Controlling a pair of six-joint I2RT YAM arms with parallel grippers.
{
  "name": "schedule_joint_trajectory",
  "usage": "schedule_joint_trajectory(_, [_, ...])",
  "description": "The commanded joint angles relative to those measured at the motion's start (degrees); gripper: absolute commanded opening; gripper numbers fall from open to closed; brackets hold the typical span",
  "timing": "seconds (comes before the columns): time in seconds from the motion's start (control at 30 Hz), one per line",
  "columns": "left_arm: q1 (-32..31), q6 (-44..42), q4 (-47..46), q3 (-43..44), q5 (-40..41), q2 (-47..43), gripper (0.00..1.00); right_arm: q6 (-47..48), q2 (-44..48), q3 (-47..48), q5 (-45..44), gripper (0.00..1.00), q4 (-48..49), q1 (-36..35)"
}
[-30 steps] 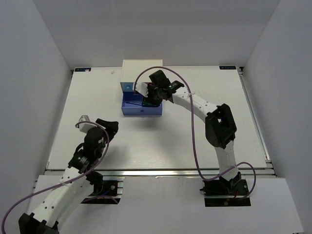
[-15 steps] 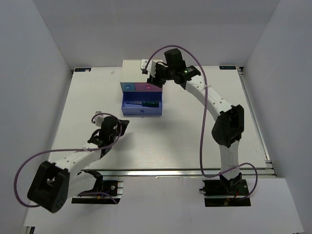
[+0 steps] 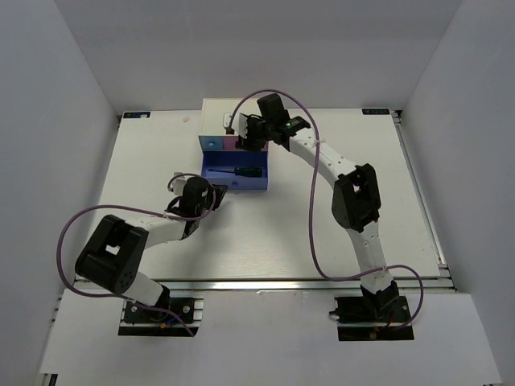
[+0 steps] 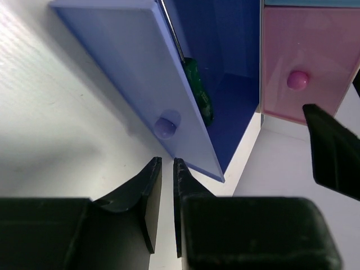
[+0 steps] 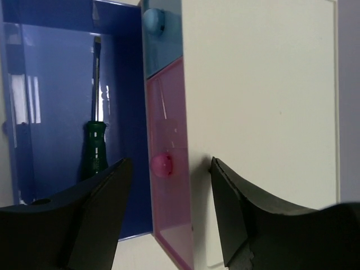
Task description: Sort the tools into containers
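Note:
The white cabinet (image 3: 229, 112) stands at the back. Its wide periwinkle drawer (image 3: 233, 183) is pulled open, and the green-handled screwdriver (image 3: 246, 170) lies inside; it also shows in the left wrist view (image 4: 198, 90) and the right wrist view (image 5: 94, 147). My right gripper (image 3: 240, 133) is open, and its jaws stand either side of the pink drawer's knob (image 5: 162, 164) without touching it. My left gripper (image 3: 219, 194) is shut and empty, just short of the periwinkle front's knob (image 4: 166, 125). The wrench and the dark-handled screwdrivers are out of view.
The light blue drawer (image 5: 160, 45) is closed beside the pink drawer (image 4: 304, 56). The cabinet's white top (image 5: 259, 84) lies under my right gripper's far finger. One right finger (image 4: 333, 151) shows at the edge of the left wrist view.
My right gripper let go of the green screwdriver in the periwinkle drawer, rose to the cabinet, then settled around the pink knob. My left arm reached forward to the drawer's front.

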State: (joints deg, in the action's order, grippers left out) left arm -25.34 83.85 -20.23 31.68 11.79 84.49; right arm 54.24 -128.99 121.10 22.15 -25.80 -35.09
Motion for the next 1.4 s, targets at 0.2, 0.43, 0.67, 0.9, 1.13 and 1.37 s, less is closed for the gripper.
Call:
schedule_joint_trajectory(0.2, [-0.1, 0.4, -4.4, 4.3, -2.5, 5.2, 0.25, -0.5, -1.1, 1.2, -3.7, 0.59, 8.3, 0.4])
schedule_joint_trajectory(0.43, [-0.1, 0.4, -6.4, 6.0, -2.9, 9.8, 0.25, 1.0, -2.0, -0.2, -3.1, 0.32, 7.3, 0.6])
schedule_joint_trajectory(0.67, [-0.1, 0.3, -8.2, 8.7, -2.1, 14.7, 0.25, 1.7, 1.0, -5.2, 0.3, 0.10, 4.9, 1.0])
schedule_joint_trajectory(0.9, [-0.1, 0.0, -11.1, 14.4, -1.8, 21.3, 0.26, 2.3, 4.1, -9.6, 2.9, 0.06, 2.2, 1.1])
schedule_joint_trajectory(1.13, [0.5, -0.4, -11.2, 20.8, -0.8, 26.3, 0.28, 2.9, 5.3, -10.2, 4.7, 0.04, -1.8, 1.1])
schedule_joint_trajectory(1.37, [2.7, -0.9, -10.4, 25.5, -0.5, 29.5, 0.32, 4.0, 7.0, -12.0, 6.1, 0.04, -3.9, 1.0])
